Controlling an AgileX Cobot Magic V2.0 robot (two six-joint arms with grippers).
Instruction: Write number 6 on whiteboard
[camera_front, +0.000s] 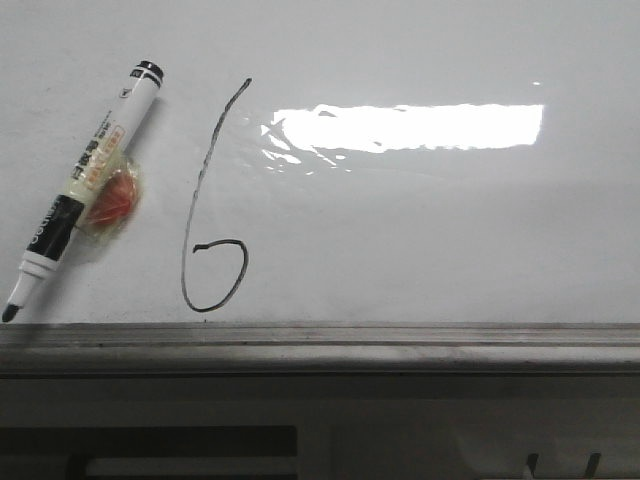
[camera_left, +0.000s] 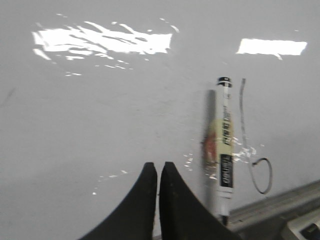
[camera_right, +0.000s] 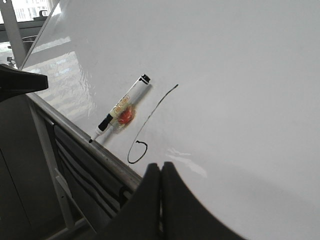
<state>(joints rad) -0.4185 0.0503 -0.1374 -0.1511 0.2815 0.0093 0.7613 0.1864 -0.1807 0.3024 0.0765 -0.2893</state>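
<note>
both grippers, left (camera_left: 158, 172) and right (camera_right: 160, 172), have fingers pressed together, holding nothing. beyond them, the number 6 (camera_front: 212, 205) sits on the whiteboard (camera_front: 450, 240) beside the marker (camera_front: 85, 185).

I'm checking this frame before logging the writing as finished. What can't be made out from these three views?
- Marker label: too small in the front view, blurred in the left wrist view.
- Orange patch on the marker: unclear what it is.
- Number 6: its stem top fades into blur in the left wrist view.
- Whiteboard: cut off by every frame's edges.
- Left gripper and right gripper: fingertips together; arms out of frame.
</note>
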